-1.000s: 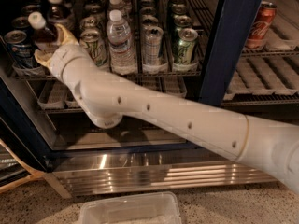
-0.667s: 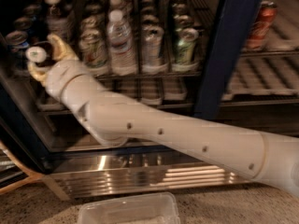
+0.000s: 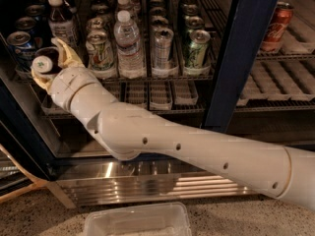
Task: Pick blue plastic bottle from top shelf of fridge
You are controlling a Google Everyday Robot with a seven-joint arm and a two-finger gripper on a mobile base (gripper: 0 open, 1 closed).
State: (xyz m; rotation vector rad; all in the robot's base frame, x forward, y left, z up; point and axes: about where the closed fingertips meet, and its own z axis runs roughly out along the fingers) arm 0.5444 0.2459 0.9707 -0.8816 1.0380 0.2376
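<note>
The fridge (image 3: 246, 58) stands open, its ribbed steel base panel (image 3: 147, 181) below; the white arm (image 3: 197, 151) reaches from the right across the front to the left end of the top shelf (image 3: 280, 77), where cans, a water bottle (image 3: 129, 43) and another dark bottle (image 3: 60, 18) stand upright in the lanes. At that left end the gripper (image 3: 49, 62) pinches the dark brown plastic bottle (image 3: 44, 63) between its yellowish fingers (image 3: 66, 53); the bottle is tipped over, white cap facing outward, just in front of the shelf edge.

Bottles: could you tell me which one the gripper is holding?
The dark brown plastic bottle at far left, tilted inside the gripper; the water bottle and second dark bottle stand upright, untouched.
</note>
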